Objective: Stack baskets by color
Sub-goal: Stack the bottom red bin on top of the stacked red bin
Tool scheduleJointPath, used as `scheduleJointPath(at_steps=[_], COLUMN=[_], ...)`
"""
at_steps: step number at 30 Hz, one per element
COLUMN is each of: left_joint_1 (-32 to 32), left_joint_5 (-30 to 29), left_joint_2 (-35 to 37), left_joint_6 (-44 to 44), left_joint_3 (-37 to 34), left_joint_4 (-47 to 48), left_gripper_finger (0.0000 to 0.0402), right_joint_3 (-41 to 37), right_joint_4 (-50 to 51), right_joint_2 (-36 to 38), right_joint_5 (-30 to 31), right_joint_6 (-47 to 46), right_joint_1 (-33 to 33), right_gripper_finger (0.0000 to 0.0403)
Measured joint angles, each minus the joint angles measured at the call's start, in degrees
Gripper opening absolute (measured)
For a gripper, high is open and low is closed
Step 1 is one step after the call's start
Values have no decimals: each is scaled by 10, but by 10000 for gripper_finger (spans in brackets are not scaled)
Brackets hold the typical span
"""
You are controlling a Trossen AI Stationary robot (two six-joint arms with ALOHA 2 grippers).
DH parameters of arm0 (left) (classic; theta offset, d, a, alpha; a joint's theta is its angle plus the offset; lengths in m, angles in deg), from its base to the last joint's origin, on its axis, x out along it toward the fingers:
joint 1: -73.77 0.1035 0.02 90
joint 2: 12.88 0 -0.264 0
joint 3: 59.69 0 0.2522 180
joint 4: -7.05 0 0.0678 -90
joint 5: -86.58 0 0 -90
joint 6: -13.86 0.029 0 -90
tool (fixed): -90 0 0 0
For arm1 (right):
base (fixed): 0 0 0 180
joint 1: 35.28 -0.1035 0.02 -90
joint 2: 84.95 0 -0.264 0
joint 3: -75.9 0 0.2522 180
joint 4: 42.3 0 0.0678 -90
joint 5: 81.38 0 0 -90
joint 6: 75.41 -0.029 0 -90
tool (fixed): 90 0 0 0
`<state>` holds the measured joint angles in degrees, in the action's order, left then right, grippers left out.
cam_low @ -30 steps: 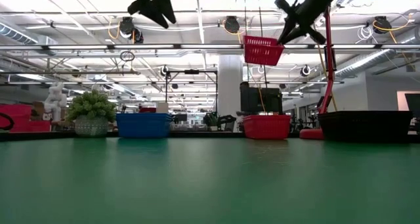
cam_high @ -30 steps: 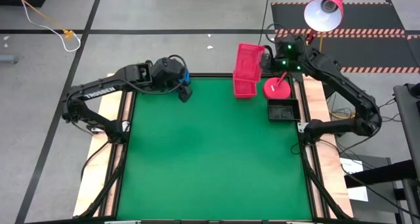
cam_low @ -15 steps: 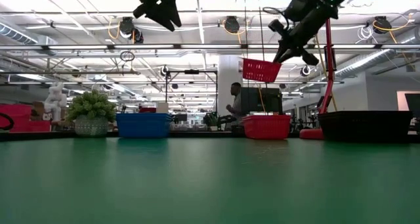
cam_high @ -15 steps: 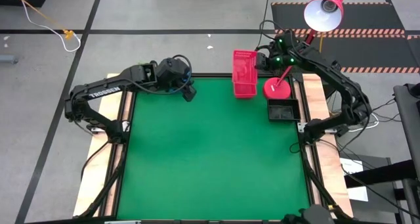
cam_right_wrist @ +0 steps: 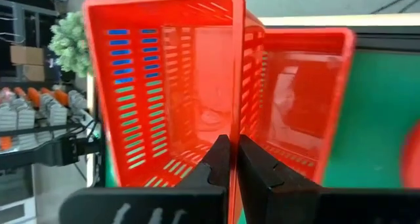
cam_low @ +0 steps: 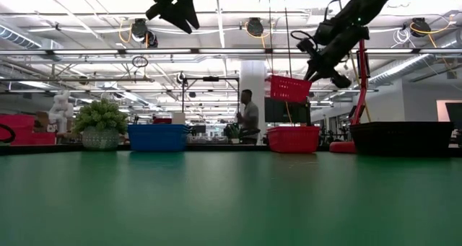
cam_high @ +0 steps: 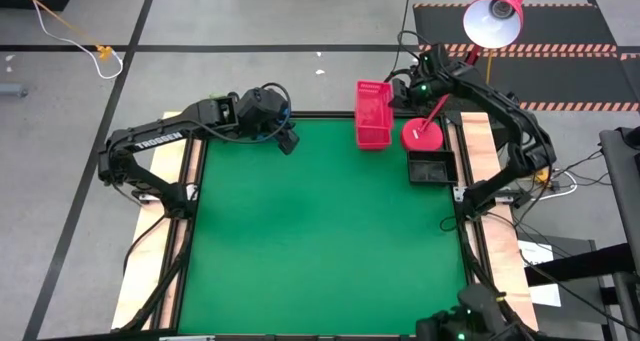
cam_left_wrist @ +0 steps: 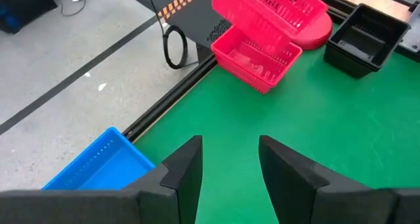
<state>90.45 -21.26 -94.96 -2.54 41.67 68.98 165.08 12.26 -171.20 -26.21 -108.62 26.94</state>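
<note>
**Red basket in the air over the red stack, placement pending**

- Green-topped work table [cam_high: 320, 241]: the action is all along its far edge. Black slatted plastic basket [cam_high: 431, 167] sits at the far right corner beside the round red lamp base [cam_high: 421, 136]; blue rectangular plastic basket [cam_low: 157, 137] sits at the far left, with a green fuzzy plant ball [cam_low: 100, 116] just left of it in the low view.
- Right arm reaches in across the far right corner. Right gripper [cam_right_wrist: 233, 159] is clenched on the rim wall of a red-pink slatted plastic basket [cam_low: 290, 89], which hangs tilted and clear of the table.
- Directly under it, a second red-pink basket [cam_low: 293, 138] rests on the table at the far edge, mouth up. The two are near each other but not touching.
- Left arm waits at the far left corner; left gripper [cam_left_wrist: 228, 165] is raised, fingers apart, holding nothing.
- Step in hand, as I read it: nesting the carried red basket into the resting one.
- Next move needs: level the basket, square its long side with the lower one, descend until seated, then release. Risk: tilted entry catching a rim and shoving the lower basket.
</note>
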Motion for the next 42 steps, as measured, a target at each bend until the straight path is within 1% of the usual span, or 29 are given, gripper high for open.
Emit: scheduleJointPath(at_steps=[6, 11, 35, 42], left_joint_1=[0, 0, 0, 0], left_joint_5=[0, 0, 0, 0], left_joint_2=[0, 0, 0, 0], left_joint_6=[0, 2, 2, 2], left_joint_3=[0, 0, 0, 0], left_joint_4=[-1, -3, -5, -5], left_gripper_finger=[150, 150, 150, 150], right_joint_3=[0, 0, 0, 0], right_joint_4=[27, 32, 27, 27], right_joint_2=[-9, -9, -87, -96], right_joint_5=[0, 0, 1, 2], right_joint_6=[31, 43, 64, 68], right_joint_1=[20, 27, 22, 20], right_gripper_finger=[4, 4, 4, 4])
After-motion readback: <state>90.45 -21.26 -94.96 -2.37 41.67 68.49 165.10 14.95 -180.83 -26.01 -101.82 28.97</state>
